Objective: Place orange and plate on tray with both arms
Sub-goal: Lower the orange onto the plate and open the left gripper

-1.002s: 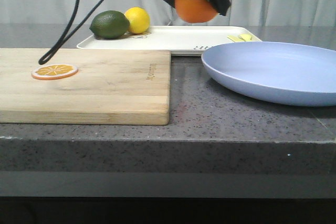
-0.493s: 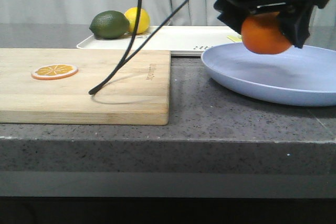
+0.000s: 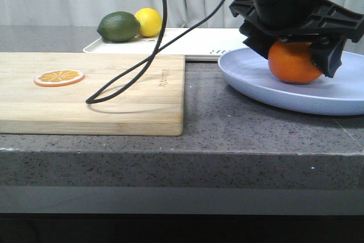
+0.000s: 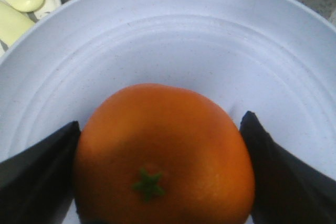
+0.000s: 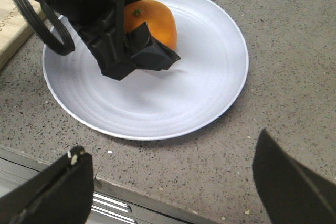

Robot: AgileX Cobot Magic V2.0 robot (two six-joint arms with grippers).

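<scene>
The orange (image 3: 293, 62) sits in the lavender-blue plate (image 3: 256, 81) at the right of the counter. My left gripper (image 3: 294, 55) is shut on the orange, one black finger on each side of it. In the left wrist view the orange (image 4: 163, 156) fills the gap between the fingers (image 4: 37, 177), its green stem mark up, with the plate (image 4: 173, 35) under it. The white tray (image 3: 193, 41) lies behind the plate. My right gripper (image 5: 173, 192) is open and empty over the counter's front edge, near the plate (image 5: 173, 93).
A wooden cutting board (image 3: 114, 95) with an orange slice (image 3: 59, 77) fills the left of the counter. A lime (image 3: 118, 27) and a lemon (image 3: 149, 21) sit on the tray's far left. The left arm's black cable (image 3: 148, 61) hangs over the board.
My left gripper has carried the orange from above the tray to the right and down into the plate. The cable has swung along over the board.
</scene>
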